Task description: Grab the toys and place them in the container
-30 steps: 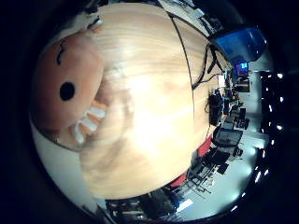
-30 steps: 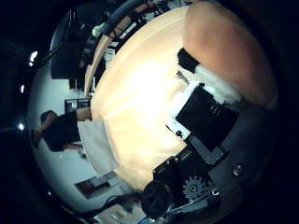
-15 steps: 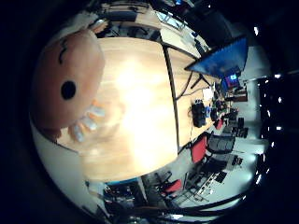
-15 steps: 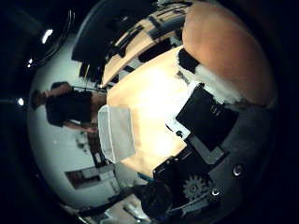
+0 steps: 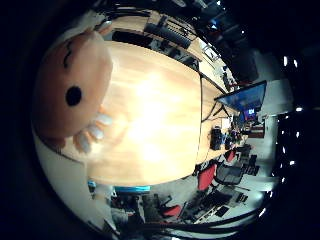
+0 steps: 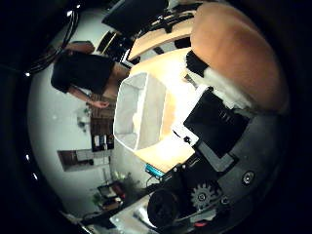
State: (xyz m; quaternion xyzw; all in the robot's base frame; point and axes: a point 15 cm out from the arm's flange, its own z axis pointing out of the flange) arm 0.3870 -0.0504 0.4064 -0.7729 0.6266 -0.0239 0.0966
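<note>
A soft orange plush toy with a black dot eye, a stitched curl above it and white toes (image 5: 70,95) fills one side of the little finger side palm view, so it sits close against the palm, lifted clear of the pale wooden tabletop (image 5: 160,125) that spreads out beyond it. At the tabletop's far end stands a dark monitor with a blue screen (image 5: 245,100), and red office chairs (image 5: 207,176) stand on the floor just beside the tabletop's edge.

In the thumb side palm view, a white rectangular open-topped container (image 6: 139,112) stands on the tabletop, near its edge, with nothing visible inside it. Next to it in the view come the white and black parts of the robot hand (image 6: 214,126), whose fingers bend round the rounded orange body of the plush toy and press against it; the toy bulges out past the fingers. The robot hand therefore holds the toy clasped, raised above the tabletop and to the side of the container, not over its opening.
</note>
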